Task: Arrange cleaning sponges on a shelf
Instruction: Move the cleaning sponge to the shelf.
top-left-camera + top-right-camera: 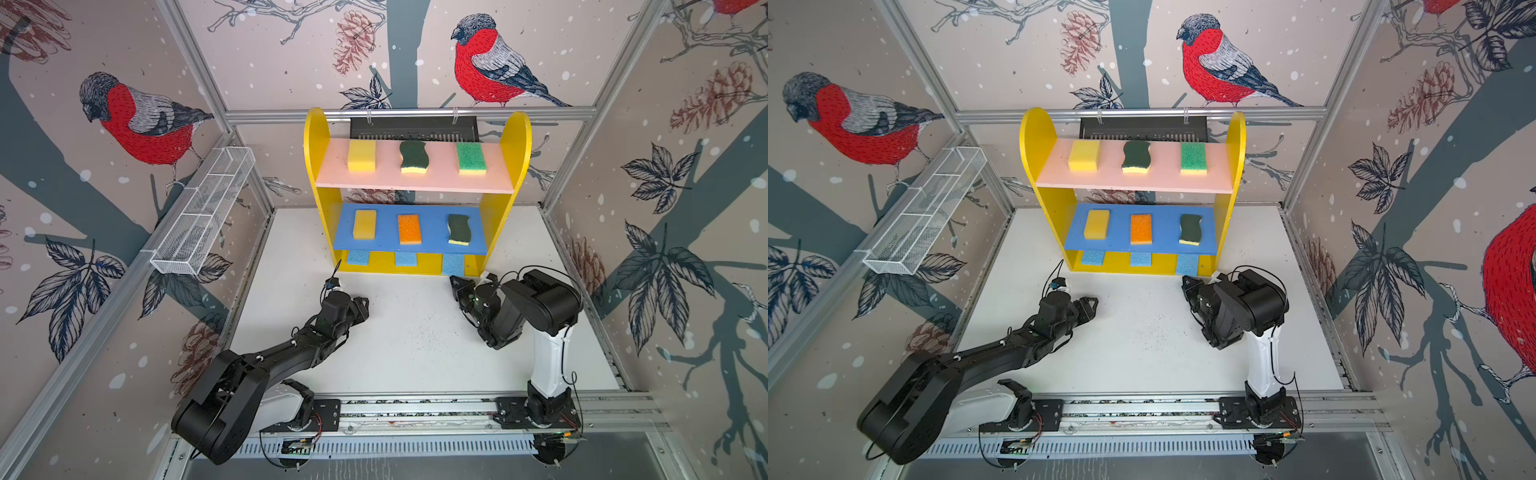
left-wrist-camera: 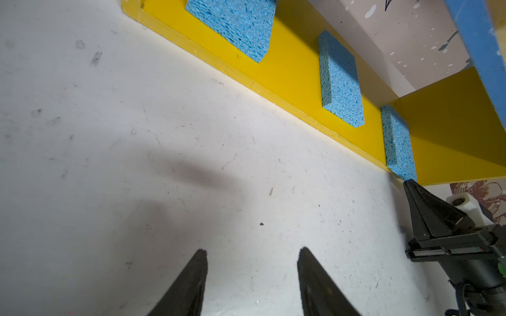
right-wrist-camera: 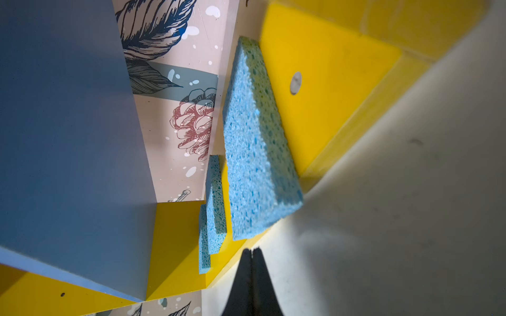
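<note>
Blue sponges [image 2: 341, 82]: porous, flat, rectangular.

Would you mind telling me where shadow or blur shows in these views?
Left wrist view: sharp, soft shadow band across the tabletop. Right wrist view: the blue middle board is shaded, the nearest light-blue sponge crisp, the tabletop beside it soft.

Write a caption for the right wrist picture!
Shut right gripper close to a blue sponge on the shelf's yellow bottom.

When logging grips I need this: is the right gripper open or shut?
Shut: the right gripper shows its fingers pressed together, holding nothing.
</note>
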